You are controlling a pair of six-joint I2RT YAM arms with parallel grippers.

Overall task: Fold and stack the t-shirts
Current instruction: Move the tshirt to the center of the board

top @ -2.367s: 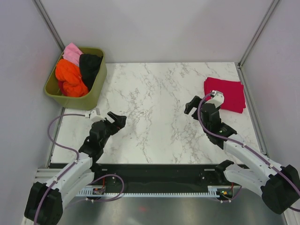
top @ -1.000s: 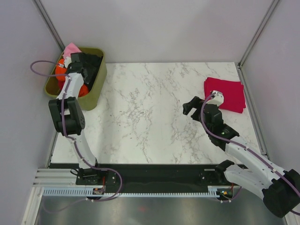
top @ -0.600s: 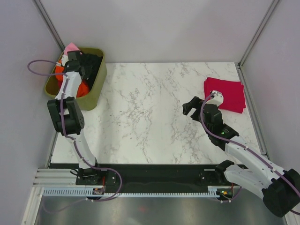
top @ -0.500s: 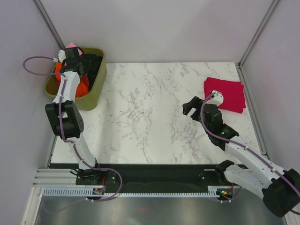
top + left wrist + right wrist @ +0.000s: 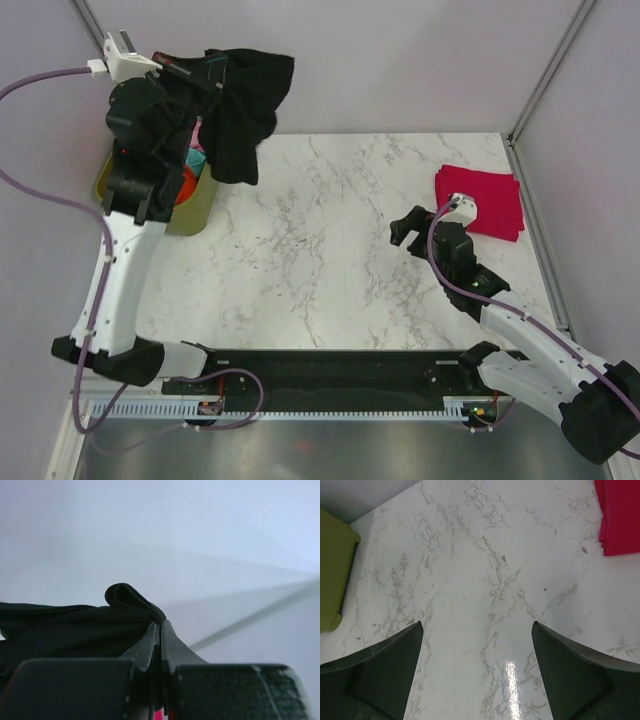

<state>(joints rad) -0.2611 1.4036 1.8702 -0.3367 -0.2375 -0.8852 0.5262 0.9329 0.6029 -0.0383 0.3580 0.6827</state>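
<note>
The crimson t-shirt [image 5: 482, 200] is the nearest of the shirts. It is folded into a flat rectangle by the right edge of the marble table [image 5: 320, 260]. Just in front of it, closer to the arm bases, the right gripper [image 5: 405, 228] hovers over the bare tabletop. Its jaws are spread wide with nothing between them, and its wrist view shows only veined marble between the two dark fingers [image 5: 385, 670].

Farther back on the left, the olive-green tub [image 5: 193, 208] stands at the table's far left corner. Orange cloth [image 5: 184, 183] and a bit of teal cloth [image 5: 197, 160] show inside it.

Above the tub the left arm is raised high. The left gripper [image 5: 200, 68] is clamped tight on a fold of the black t-shirt [image 5: 243, 105]. The shirt hangs bunched in the air over the tub's right side and the table's far left edge, clear of the surface. The left wrist view shows the fingertips pressed together on the black cloth.
</note>
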